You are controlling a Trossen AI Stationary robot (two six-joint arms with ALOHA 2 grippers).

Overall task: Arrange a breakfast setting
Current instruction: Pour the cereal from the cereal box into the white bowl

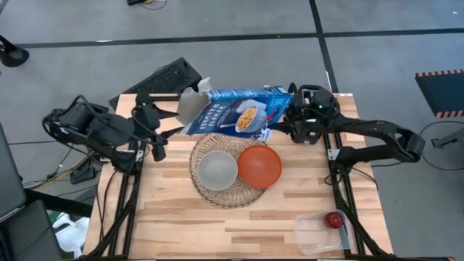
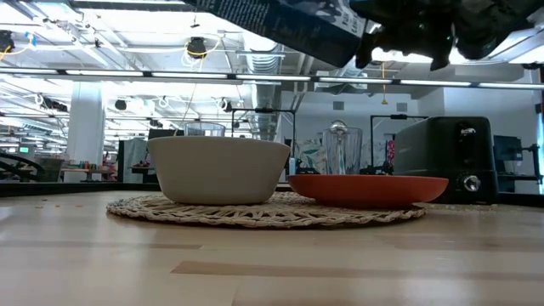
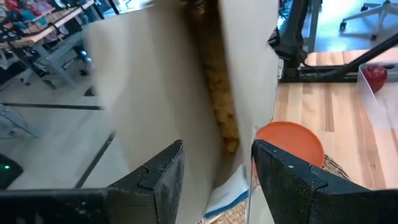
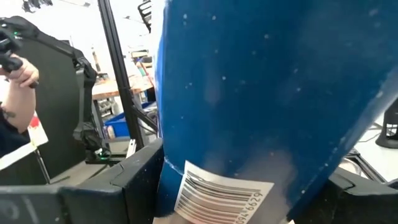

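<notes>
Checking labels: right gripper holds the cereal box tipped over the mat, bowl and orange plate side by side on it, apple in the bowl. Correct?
Not quite: the apple lies in the clear container at the table's corner, as the high view shows; the bowl looks empty. The rest stands.

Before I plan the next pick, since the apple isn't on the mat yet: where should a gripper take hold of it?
Take the small red apple from straight above, fingers closing across its round sides. It sits in a clear open-topped container at the table's near right corner, whose walls likely block a sideways approach. The right gripper, now shut on the cereal box, is on that side.
</notes>
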